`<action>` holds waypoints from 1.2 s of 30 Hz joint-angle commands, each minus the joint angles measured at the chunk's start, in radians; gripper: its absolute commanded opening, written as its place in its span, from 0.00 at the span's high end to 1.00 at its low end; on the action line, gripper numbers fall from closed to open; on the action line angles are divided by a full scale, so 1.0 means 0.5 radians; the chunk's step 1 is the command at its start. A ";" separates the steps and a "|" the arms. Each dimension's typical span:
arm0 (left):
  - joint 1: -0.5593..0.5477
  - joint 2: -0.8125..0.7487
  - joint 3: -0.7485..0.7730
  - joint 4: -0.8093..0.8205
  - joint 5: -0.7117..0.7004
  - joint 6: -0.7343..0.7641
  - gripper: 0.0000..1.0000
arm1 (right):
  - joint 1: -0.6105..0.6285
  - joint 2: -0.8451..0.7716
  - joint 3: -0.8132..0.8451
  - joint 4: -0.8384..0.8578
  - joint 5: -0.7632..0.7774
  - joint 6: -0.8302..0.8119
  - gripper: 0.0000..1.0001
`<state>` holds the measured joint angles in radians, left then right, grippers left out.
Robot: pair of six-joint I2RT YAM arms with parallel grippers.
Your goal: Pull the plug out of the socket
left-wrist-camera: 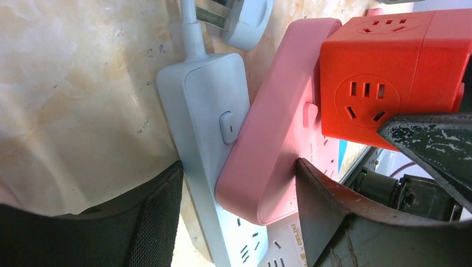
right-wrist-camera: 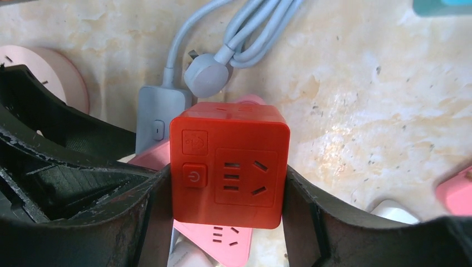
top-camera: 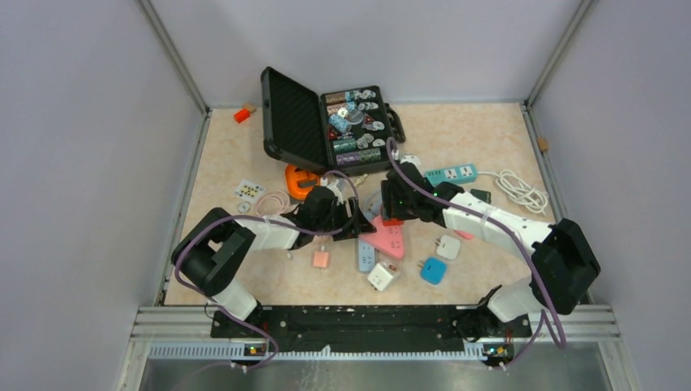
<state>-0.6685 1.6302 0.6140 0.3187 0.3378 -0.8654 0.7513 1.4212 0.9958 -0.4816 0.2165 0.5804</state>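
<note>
The plug is a red cube adapter point(right-wrist-camera: 228, 161) standing on the socket, a pink power strip point(right-wrist-camera: 222, 239). My right gripper point(right-wrist-camera: 228, 222) is shut on the cube, one finger flat against each side. In the left wrist view the pink strip point(left-wrist-camera: 278, 139) lies slanted across a white power strip point(left-wrist-camera: 209, 111), with the red cube point(left-wrist-camera: 389, 72) at the upper right. My left gripper point(left-wrist-camera: 239, 217) straddles both strips. Its right finger presses the pink strip and its left pad sits against the white strip's edge. From above, both grippers meet at the pink strip point(top-camera: 391, 238) at mid-table.
An open black case point(top-camera: 326, 122) of small parts stands at the back. A teal power strip point(top-camera: 451, 173) and a coiled white cable point(top-camera: 517, 191) lie to the right. Loose adapters point(top-camera: 383, 275) point(top-camera: 433, 270) point(top-camera: 321, 259) sit in front. A round grey plug point(right-wrist-camera: 207, 75) lies behind the cube.
</note>
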 commanded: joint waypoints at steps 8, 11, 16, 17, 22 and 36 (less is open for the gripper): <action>-0.008 0.222 -0.231 -0.653 -0.188 0.226 1.00 | -0.017 -0.032 0.275 0.259 0.103 -0.213 1.00; -0.001 0.214 -0.248 -0.625 -0.188 0.233 1.00 | -0.080 -0.047 0.274 0.280 -0.025 -0.054 1.00; 0.008 0.206 -0.286 -0.580 -0.194 0.235 1.00 | 0.076 -0.022 0.304 0.400 0.020 -0.378 1.00; 0.011 0.206 -0.295 -0.577 -0.195 0.235 1.00 | 0.124 -0.015 0.306 0.407 0.084 -0.476 1.00; 0.030 0.238 -0.305 -0.572 -0.197 0.233 1.00 | 0.126 -0.008 0.336 0.328 0.262 -0.580 1.00; 0.062 0.313 -0.286 -0.605 -0.188 0.197 1.00 | -0.162 -0.316 0.116 0.726 -0.425 -0.396 1.00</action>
<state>-0.6361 1.6428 0.5621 0.4286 0.3897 -0.8757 0.6853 1.4429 1.0531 -0.5060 0.0929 0.4816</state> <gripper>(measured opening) 0.677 0.597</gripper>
